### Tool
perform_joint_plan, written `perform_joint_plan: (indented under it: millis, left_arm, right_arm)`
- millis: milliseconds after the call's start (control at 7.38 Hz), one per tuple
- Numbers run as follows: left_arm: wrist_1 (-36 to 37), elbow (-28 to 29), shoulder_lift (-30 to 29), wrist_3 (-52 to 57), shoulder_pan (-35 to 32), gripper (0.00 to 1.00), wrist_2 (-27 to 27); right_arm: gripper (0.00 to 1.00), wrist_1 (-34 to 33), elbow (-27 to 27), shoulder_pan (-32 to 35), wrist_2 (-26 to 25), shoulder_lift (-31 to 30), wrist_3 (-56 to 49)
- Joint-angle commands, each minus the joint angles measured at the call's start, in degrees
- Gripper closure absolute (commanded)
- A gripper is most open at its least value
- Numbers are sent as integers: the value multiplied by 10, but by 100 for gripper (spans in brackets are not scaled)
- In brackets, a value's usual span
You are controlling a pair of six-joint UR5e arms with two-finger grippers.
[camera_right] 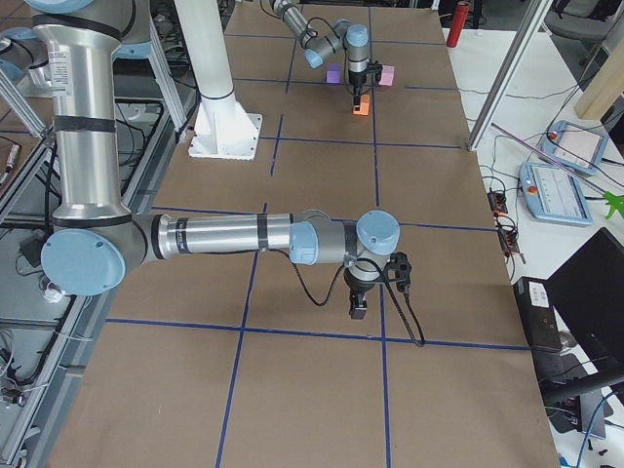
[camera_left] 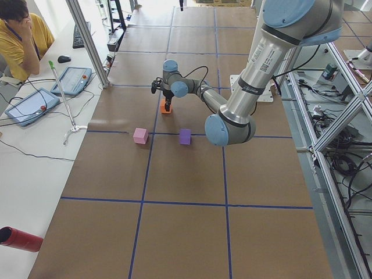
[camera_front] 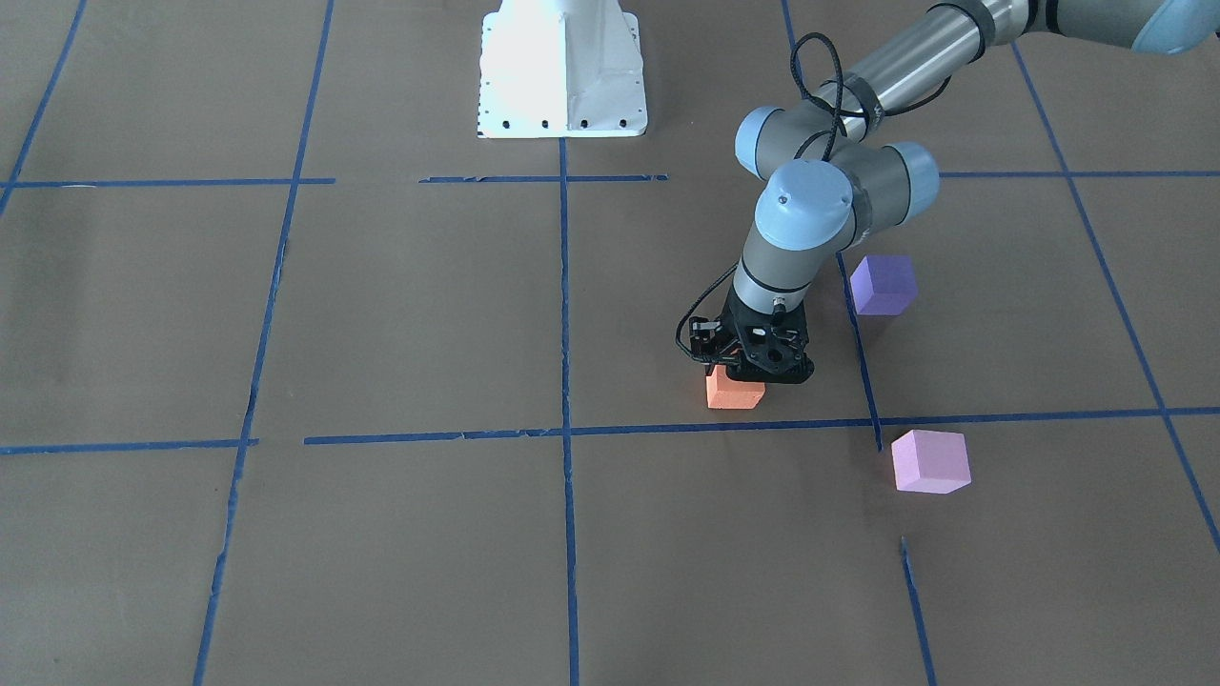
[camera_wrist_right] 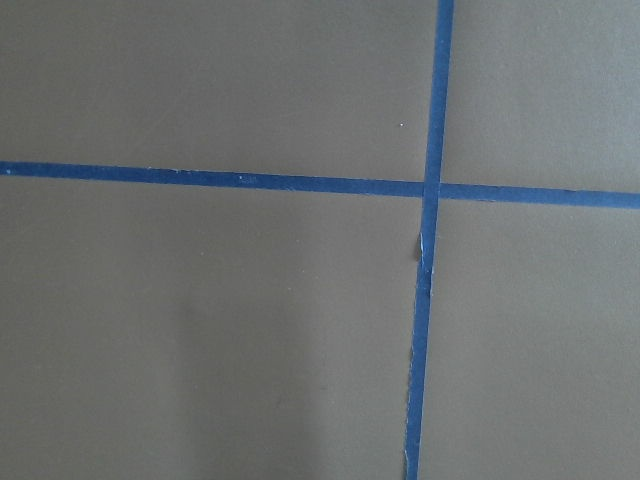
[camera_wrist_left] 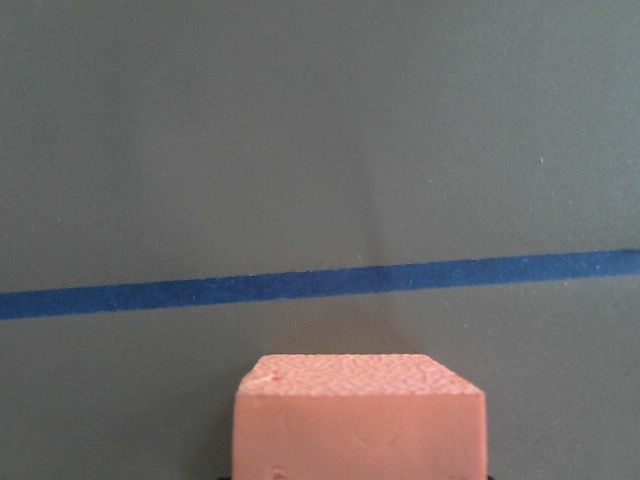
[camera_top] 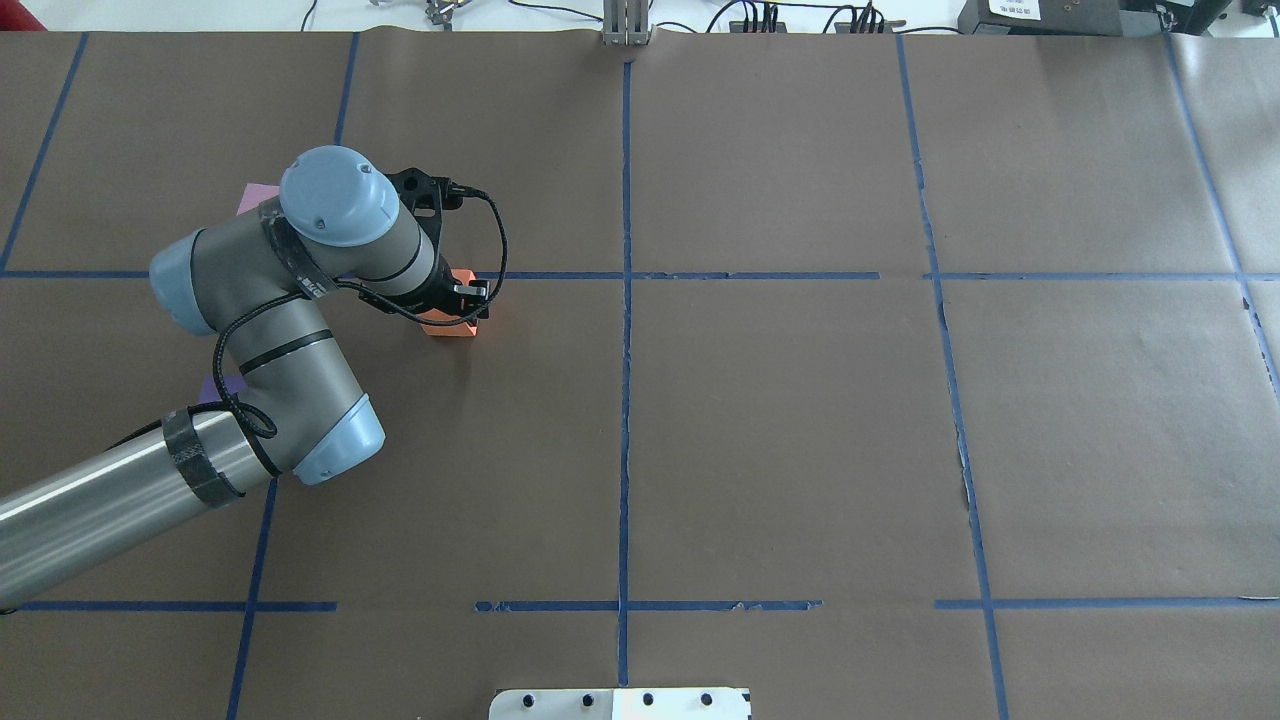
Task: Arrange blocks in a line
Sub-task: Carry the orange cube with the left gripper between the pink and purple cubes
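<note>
Orange block [camera_front: 734,393] sitting just robot-side of the blue tape line [camera_front: 667,429], well apart from purple block [camera_front: 884,284] and pink block [camera_front: 930,461]; left gripper [camera_front: 762,367] is hanging right over it, and we aren't seeing whether it's clamping; right gripper [camera_right: 359,310] unreadable too; we're judging orange mid-handling; next it's needing alignment with the other two.

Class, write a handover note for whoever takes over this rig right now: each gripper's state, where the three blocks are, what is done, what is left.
Left gripper: down at the orange block; whether it is clamped cannot be told.
Right gripper: low over the table, far from the blocks; open or shut unclear.
Purple block and pink block: apart on the table, free of both grippers.
Done: no line yet.
Left: bring the orange block in line with the other two.
</note>
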Motion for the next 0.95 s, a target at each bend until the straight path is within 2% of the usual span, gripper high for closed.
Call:
perform_joint_plan:
  millis: [0, 271, 542, 678, 814]
  left_arm:
    - [6, -64, 72, 61, -54, 78, -64]
    - [10, -66, 139, 102, -102, 79, -82]
    - [4, -56, 163, 124, -113, 78, -103]
    - [0, -43, 163, 123, -109, 67, -102]
    - [0, -41, 156, 120, -108, 39, -103]
  right_arm:
    - [0, 0, 0, 0, 0, 0, 0]
    - [0, 0, 0, 0, 0, 0, 0]
    - [0, 0, 0, 0, 0, 0, 0]
    - [0, 0, 0, 0, 0, 0, 0]
    - [0, 0, 0, 0, 0, 0, 0]
